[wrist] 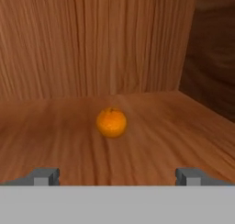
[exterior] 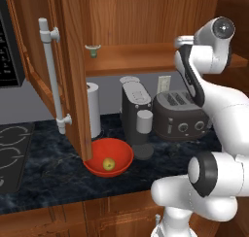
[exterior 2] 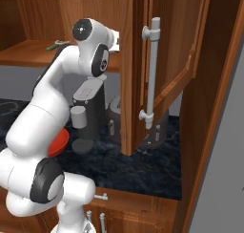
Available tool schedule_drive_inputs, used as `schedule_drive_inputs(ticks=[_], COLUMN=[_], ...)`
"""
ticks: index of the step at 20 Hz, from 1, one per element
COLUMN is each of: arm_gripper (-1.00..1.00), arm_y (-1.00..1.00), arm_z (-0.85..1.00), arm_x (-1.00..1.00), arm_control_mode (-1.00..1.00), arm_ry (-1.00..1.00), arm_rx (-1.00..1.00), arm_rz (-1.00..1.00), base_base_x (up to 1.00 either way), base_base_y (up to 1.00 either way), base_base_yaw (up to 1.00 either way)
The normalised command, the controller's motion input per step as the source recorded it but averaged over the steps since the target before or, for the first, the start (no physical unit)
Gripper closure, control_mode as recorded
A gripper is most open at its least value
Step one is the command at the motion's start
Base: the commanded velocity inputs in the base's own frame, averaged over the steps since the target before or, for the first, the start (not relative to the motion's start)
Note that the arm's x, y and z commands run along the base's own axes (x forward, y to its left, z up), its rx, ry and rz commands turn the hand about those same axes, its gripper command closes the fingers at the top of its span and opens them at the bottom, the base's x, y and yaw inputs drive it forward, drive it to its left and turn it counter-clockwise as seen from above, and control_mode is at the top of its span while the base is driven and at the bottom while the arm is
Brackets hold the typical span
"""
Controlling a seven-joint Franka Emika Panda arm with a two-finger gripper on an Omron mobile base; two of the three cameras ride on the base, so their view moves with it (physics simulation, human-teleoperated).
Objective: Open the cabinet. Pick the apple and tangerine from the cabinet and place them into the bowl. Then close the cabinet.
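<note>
Inside the cabinet (exterior: 146, 17), on its wooden shelf, the tangerine (wrist: 111, 122) sits alone near the back wall, ahead of the gripper (wrist: 117, 176) and apart from it. The jaws stand wide and hold nothing. Both cabinet doors hang open. On the dark counter (exterior: 48, 175) below, the apple (exterior: 109, 163) lies in the red bowl (exterior: 124, 153), beside the coffee machine (exterior: 136, 114) and toaster (exterior: 180, 115).
</note>
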Motion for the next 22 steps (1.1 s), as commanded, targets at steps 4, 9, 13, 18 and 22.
schedule_drive_inputs(ticks=[4, 9, 13, 18, 22], arm_gripper=[-1.00, -1.00, -1.00, -1.00, -1.00], arm_y=[-0.16, 0.00, 0.00, 0.00, 0.00], arm_z=[-0.09, -0.04, -0.01, -0.10, -0.07], arm_x=[0.13, 0.29, 0.35, 0.33, 0.25], arm_control_mode=[-1.00, -1.00, -1.00, -1.00, -1.00], arm_ry=[0.00, 0.00, 0.00, 0.00, 0.01], arm_rx=[0.00, 0.00, 0.00, 0.00, 0.00], arm_rz=[0.00, 0.00, 0.00, 0.00, 0.00], base_base_x=[0.00, 0.00, 0.00, 0.00, 0.00], base_base_y=[0.00, 0.00, 0.00, 0.00, 0.00], base_base_yaw=[0.00, 0.00, 0.00, 0.00, 0.00])
